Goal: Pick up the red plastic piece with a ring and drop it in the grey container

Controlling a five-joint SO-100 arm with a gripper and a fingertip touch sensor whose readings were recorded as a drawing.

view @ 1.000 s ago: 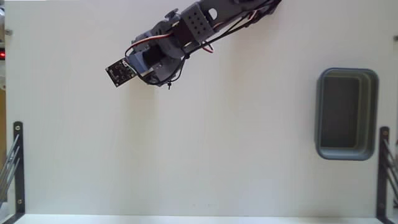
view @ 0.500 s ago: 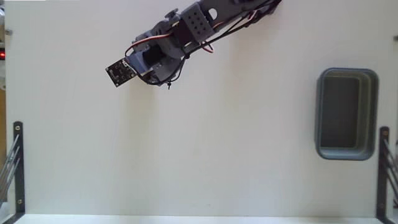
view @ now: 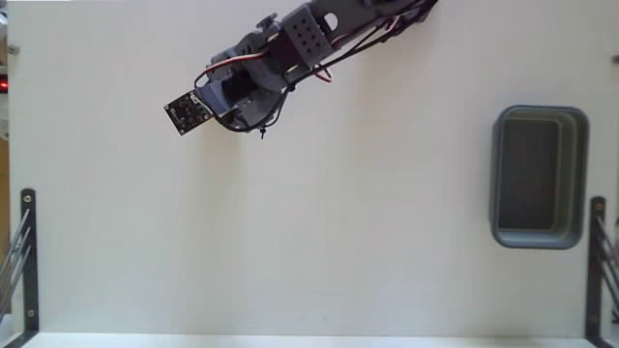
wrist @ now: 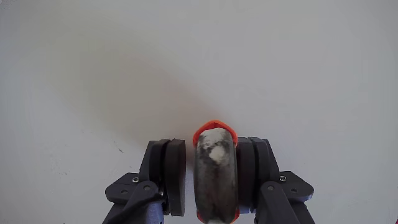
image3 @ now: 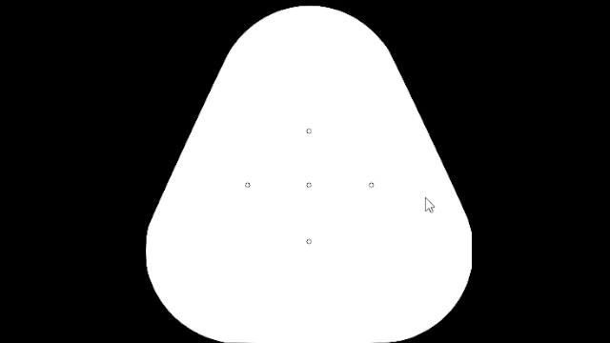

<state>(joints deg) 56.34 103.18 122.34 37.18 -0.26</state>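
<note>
In the wrist view the red plastic piece with a ring [wrist: 214, 134] stands on edge between the fingers of my gripper [wrist: 211, 149], its greyish centre facing the camera. The right pad [wrist: 246, 168] presses against it, and the left pad [wrist: 176, 171] sits close beside it with only a sliver of light between. The gripper is shut on the piece. In the fixed view the gripper [view: 250, 118] is at the top, left of centre, and the arm hides the piece. The grey container [view: 495, 174] stands far off at the right edge, with nothing visible inside.
A small black circuit board [view: 187, 111] sticks out from the arm's left end. Black metal brackets stand at the lower left [view: 27, 256] and lower right [view: 597, 261] table edges, the right one just beside the container.
</note>
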